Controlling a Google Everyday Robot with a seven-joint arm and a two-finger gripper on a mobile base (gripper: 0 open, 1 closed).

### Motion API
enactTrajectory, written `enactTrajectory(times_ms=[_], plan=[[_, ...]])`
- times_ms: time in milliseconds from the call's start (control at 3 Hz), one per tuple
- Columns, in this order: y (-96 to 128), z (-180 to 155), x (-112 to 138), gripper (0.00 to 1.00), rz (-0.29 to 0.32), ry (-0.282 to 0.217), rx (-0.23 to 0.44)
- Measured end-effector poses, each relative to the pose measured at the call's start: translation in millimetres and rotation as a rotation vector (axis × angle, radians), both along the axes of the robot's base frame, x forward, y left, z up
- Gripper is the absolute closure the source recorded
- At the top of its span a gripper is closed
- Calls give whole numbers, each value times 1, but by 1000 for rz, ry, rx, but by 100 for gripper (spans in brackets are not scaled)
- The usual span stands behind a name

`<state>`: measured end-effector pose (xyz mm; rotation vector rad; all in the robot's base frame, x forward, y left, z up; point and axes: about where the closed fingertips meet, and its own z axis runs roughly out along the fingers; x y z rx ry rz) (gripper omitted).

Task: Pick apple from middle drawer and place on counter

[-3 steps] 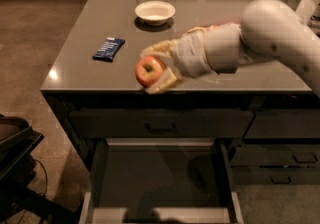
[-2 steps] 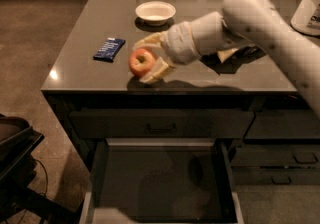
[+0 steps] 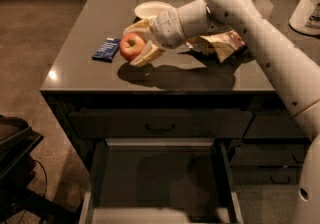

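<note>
My gripper [image 3: 134,44] is opening around the apple [image 3: 132,46], a small red apple with yellowish patches. The apple is just above the left middle of the glossy grey-brown counter [image 3: 85,75], casting a shadow below. The white arm reaches in from the right. The middle drawer [image 3: 160,178] stands pulled open below the counter's front edge; its dark grey interior shows nothing in it.
A blue snack packet [image 3: 106,49] lies on the counter left of the apple. A white bowl [image 3: 151,9] sits behind the gripper. A crumpled chip bag [image 3: 222,43] lies under the arm. A white container [image 3: 309,5] stands far right. A dark handled drawer front [image 3: 160,127] sits above the open drawer.
The gripper has carried the apple further left and back over the counter, away from the front edge. The arm has stretched out more.
</note>
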<state>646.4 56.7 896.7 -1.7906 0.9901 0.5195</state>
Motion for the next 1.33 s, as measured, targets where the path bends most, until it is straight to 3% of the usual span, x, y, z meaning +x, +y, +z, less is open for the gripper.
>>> enactTrajectory(times_ms=[1000, 1333], plan=[[-1, 0, 0, 12, -1, 0, 0], [-1, 0, 0, 0, -1, 0, 0]])
